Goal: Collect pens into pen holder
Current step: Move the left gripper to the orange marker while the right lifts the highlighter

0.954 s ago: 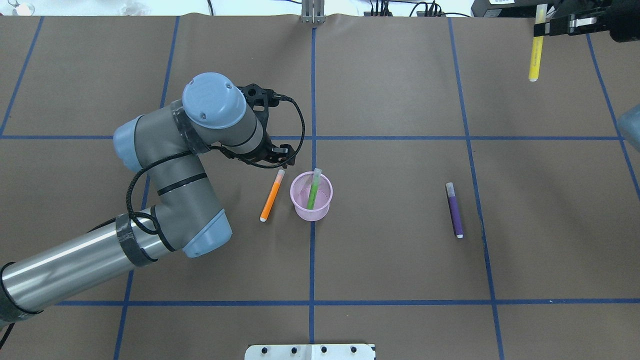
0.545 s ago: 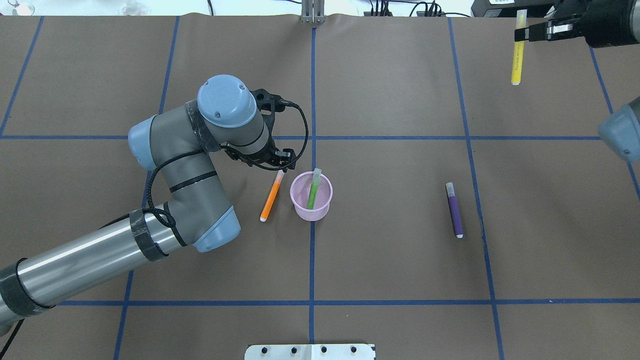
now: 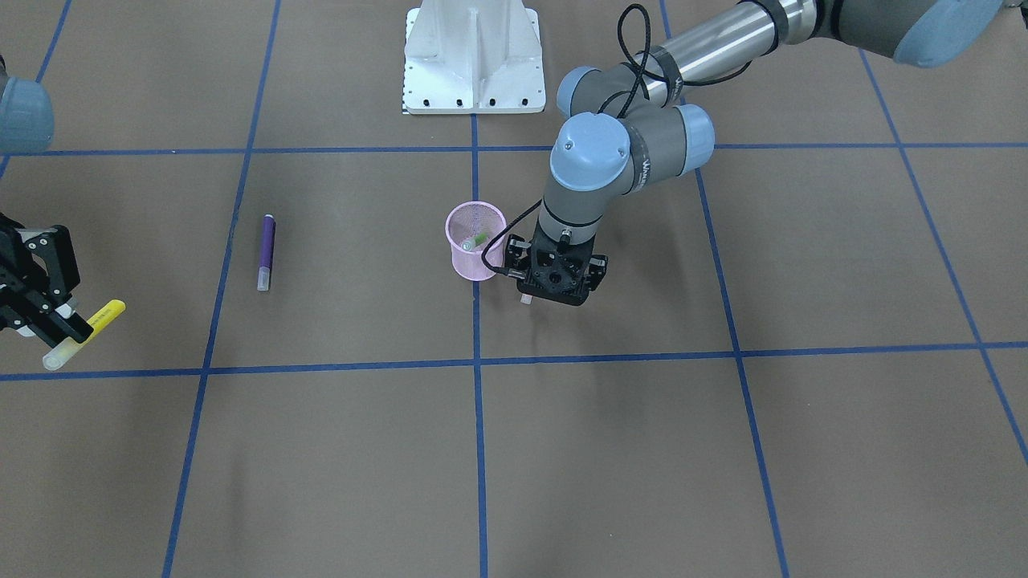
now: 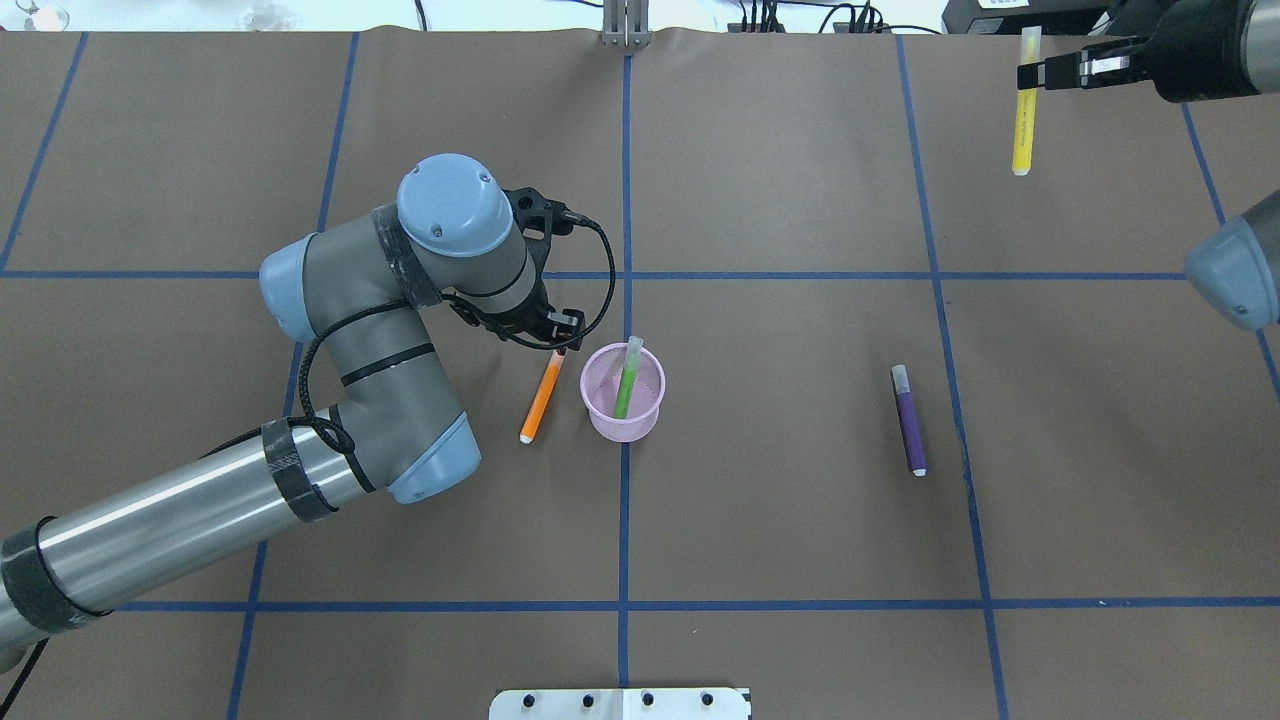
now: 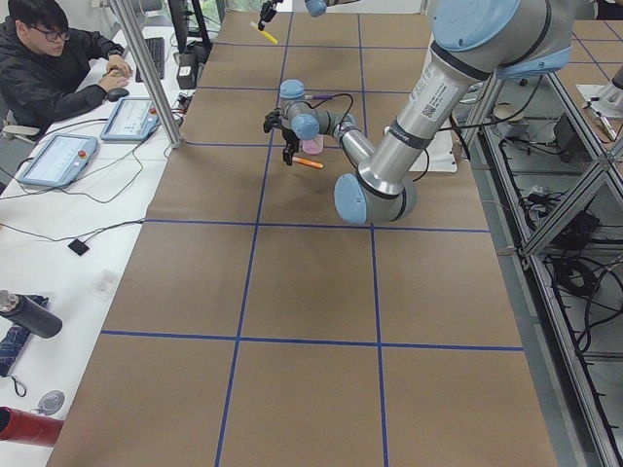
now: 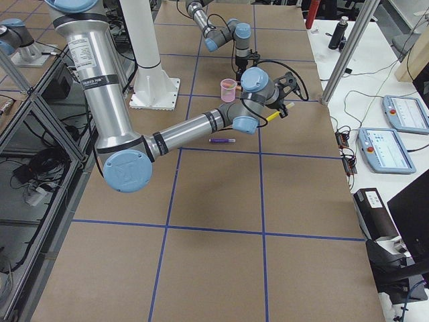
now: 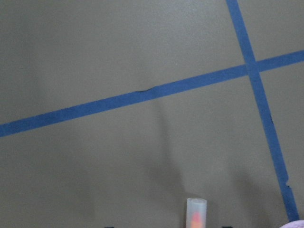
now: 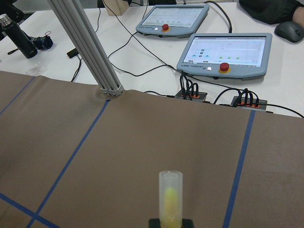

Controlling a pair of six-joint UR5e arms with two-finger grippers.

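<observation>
Over the orange pen point(image 4: 540, 400), left hand point(image 4: 557, 341) points straight down.

pen holder point(image 4: 625, 432) mid-table, first pen point(image 4: 626, 385) inside | second pen point(image 4: 541, 400) just beside, 9 o'clock (left gripper point(image 4: 560, 338) over its far end) | third pen point(image 4: 909, 425) well apart, 3 o'clock | fourth pen point(image 4: 1024, 115) in right gripper point(image 4: 1034, 75), 2 o'clock

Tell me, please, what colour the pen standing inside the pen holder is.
The pen in the pen holder is green; the overhead exterior view shows it best.
</observation>
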